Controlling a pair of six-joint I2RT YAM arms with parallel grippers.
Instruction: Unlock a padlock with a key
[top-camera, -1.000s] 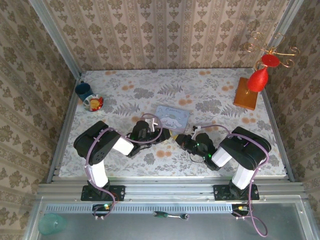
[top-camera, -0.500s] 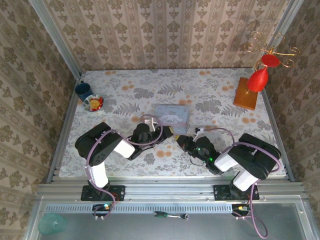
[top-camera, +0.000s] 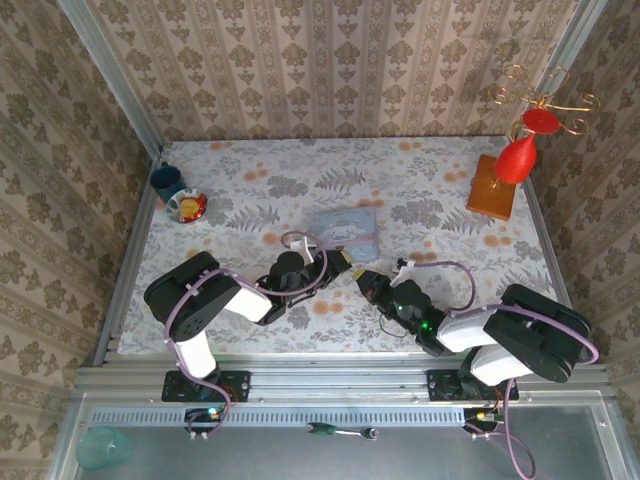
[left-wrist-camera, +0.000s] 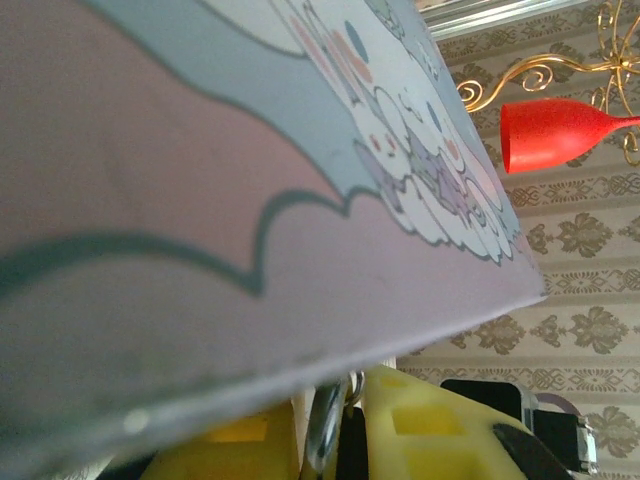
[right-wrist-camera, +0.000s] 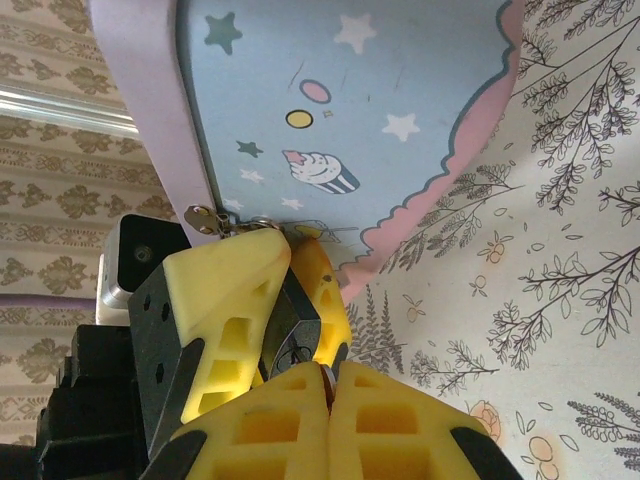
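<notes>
Aligning is to be done slowly: the padlock is clamped between the left gripper fingers, the right gripper is pressed together beside it, and its key is hardly seen.

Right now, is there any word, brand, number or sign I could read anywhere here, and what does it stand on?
No readable text anywhere.
The pastel tin bears only drawings up close, with no letters; if its lid carries any print, it is too small to read in the top view.
</notes>
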